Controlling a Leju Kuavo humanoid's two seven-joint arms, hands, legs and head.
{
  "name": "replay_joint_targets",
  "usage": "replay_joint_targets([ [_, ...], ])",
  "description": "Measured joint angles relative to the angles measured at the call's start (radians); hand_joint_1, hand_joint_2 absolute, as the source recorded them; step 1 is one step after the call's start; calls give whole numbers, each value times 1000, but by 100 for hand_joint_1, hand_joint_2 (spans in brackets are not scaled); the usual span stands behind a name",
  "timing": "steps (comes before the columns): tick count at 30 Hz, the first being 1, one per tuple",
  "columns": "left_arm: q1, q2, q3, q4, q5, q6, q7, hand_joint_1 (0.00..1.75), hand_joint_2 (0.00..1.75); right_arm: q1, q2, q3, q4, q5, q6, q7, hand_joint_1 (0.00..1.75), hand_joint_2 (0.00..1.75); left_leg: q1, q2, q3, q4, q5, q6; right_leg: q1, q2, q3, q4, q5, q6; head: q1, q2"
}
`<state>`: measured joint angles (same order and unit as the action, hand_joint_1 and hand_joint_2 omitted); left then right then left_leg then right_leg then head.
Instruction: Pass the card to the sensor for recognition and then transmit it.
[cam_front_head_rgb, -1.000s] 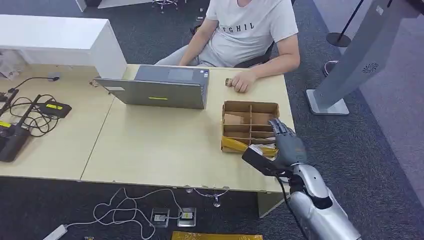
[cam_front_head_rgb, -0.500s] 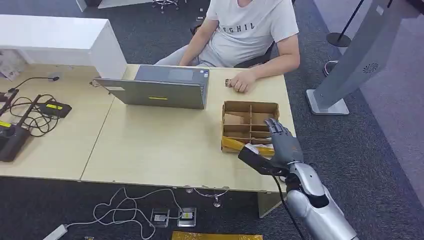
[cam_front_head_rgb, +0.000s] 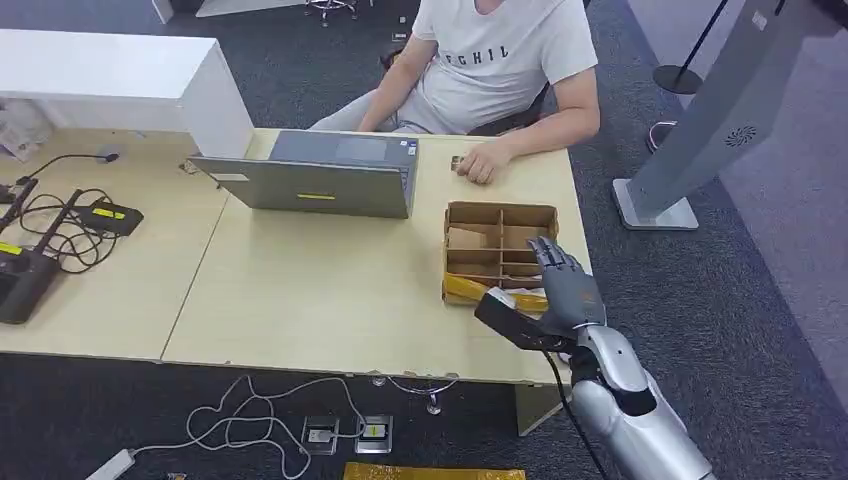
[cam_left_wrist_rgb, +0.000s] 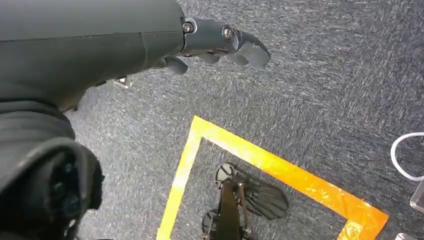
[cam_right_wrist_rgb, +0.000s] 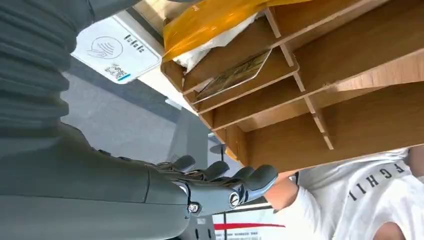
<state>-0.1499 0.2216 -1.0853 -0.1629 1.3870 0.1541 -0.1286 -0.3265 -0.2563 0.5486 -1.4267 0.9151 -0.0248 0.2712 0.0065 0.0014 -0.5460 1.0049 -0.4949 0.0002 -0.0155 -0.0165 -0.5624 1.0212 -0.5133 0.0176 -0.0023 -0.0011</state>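
Observation:
A wooden box with compartments (cam_front_head_rgb: 500, 213) stands at the table's right end. In the right wrist view a card (cam_right_wrist_rgb: 232, 75) lies in one of its compartments (cam_right_wrist_rgb: 300, 65), beside a crumpled yellow film (cam_right_wrist_rgb: 215, 15). A white sensor plate with a hand symbol (cam_right_wrist_rgb: 117, 47) lies by the box's near end. My right hand (cam_front_head_rgb: 562, 285) hovers over the box's near right corner, fingers stretched out (cam_right_wrist_rgb: 220, 187) and holding nothing. My left hand (cam_left_wrist_rgb: 220, 42) hangs above the carpet floor, fingers loosely apart and empty.
A person in a white shirt (cam_front_head_rgb: 500, 60) sits at the far side, one hand (cam_front_head_rgb: 480, 165) resting on the table near a small object. An open laptop (cam_front_head_rgb: 320, 175) stands mid-table. Cables and black devices (cam_front_head_rgb: 60, 235) lie at the left. A grey stand (cam_front_head_rgb: 700, 120) rises at the right.
My right hand has shifted slightly left and forward, further over the box's near corner. The person's hand and the things on the table stay put.

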Motion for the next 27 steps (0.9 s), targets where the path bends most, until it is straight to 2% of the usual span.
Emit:
replay_joint_targets([
  [27,0,0,-10,0,-8,-10,0,0,0,-25,20,-1,24,62,3,-11,0,175,0,0,0,0,0,0,0,0,0,0,0,0,0,0],
])
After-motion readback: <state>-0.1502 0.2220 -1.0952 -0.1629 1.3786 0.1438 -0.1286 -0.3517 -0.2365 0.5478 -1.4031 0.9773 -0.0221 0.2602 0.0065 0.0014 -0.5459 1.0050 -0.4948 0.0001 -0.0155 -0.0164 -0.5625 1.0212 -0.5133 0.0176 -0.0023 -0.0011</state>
